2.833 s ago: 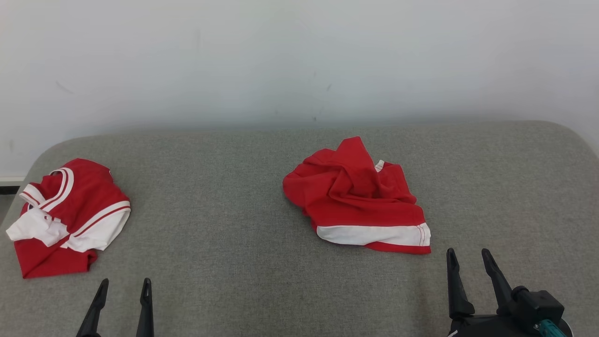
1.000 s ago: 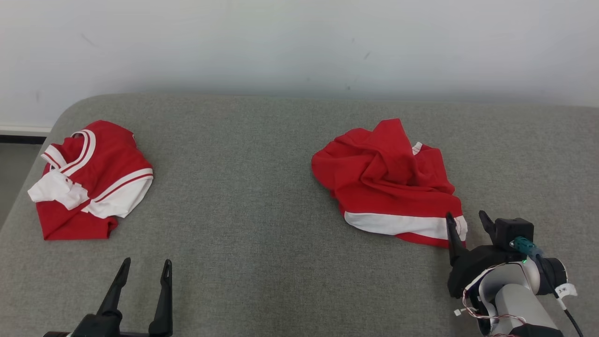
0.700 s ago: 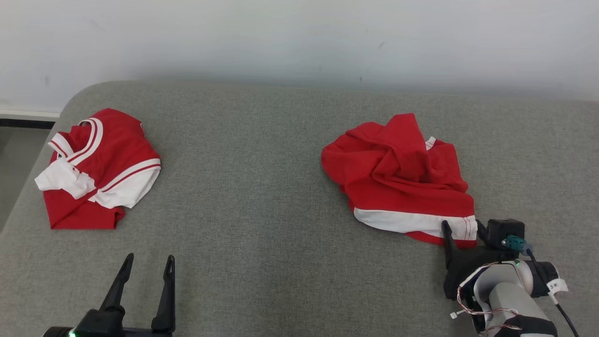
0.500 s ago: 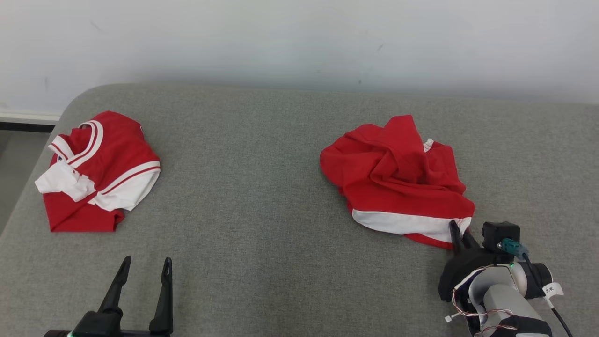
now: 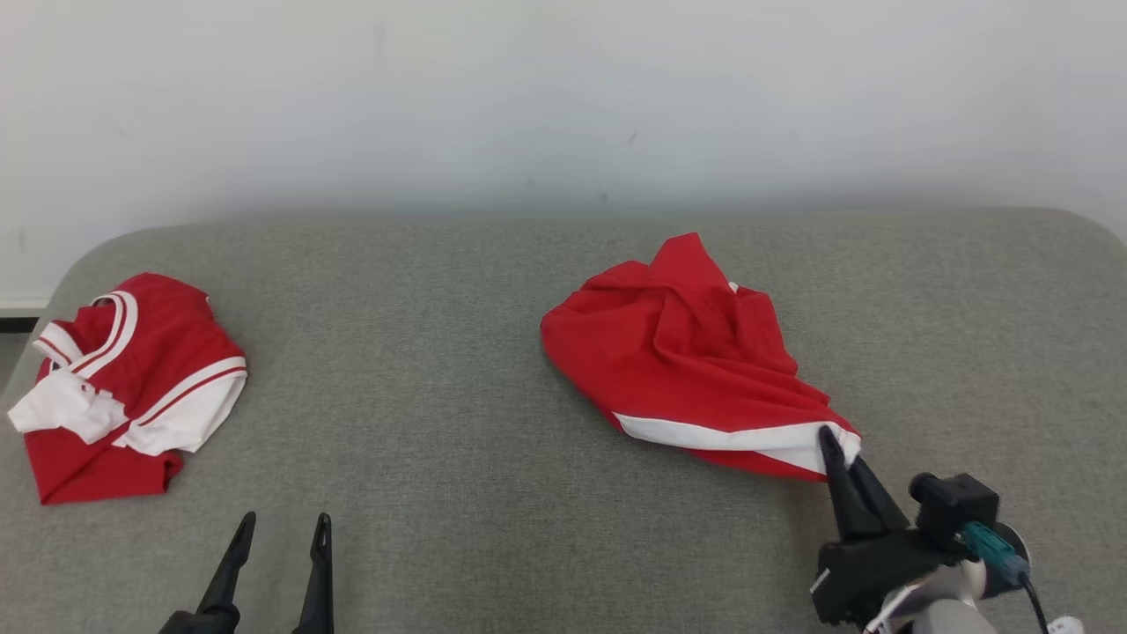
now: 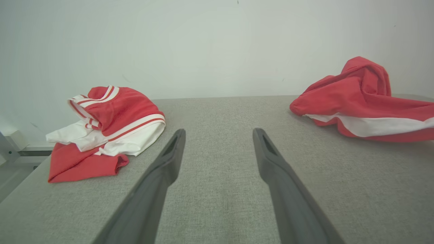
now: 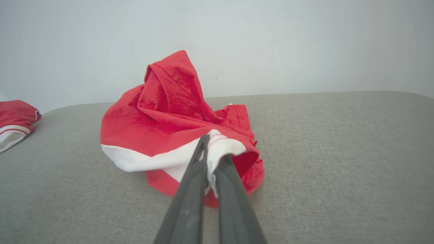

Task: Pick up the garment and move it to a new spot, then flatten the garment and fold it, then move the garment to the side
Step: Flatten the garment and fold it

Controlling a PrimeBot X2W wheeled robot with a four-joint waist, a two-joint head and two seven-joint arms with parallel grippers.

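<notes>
A crumpled red garment [image 5: 687,352] with a white band lies right of centre on the grey padded table [image 5: 423,370]. My right gripper [image 5: 832,445] is shut on the near right corner of that white band, and the cloth is drawn out toward it. In the right wrist view the white hem is pinched between the two fingers of the right gripper [image 7: 213,150], with the garment [image 7: 162,118] bunched up behind. My left gripper [image 5: 282,528] stands open over bare table at the lower left, and the left wrist view shows the left gripper [image 6: 218,135] with nothing between its fingers.
A second red and white garment [image 5: 123,396] lies folded near the table's left edge, also seen as the folded garment [image 6: 105,125] in the left wrist view. A pale wall [image 5: 563,97] rises behind the table. The table's rounded right corner [image 5: 1074,229] is at the far right.
My right gripper has closed on the corner of the garment's white band and pulled it toward me, stretching the cloth. The head camera has shifted. The left gripper stays open.
</notes>
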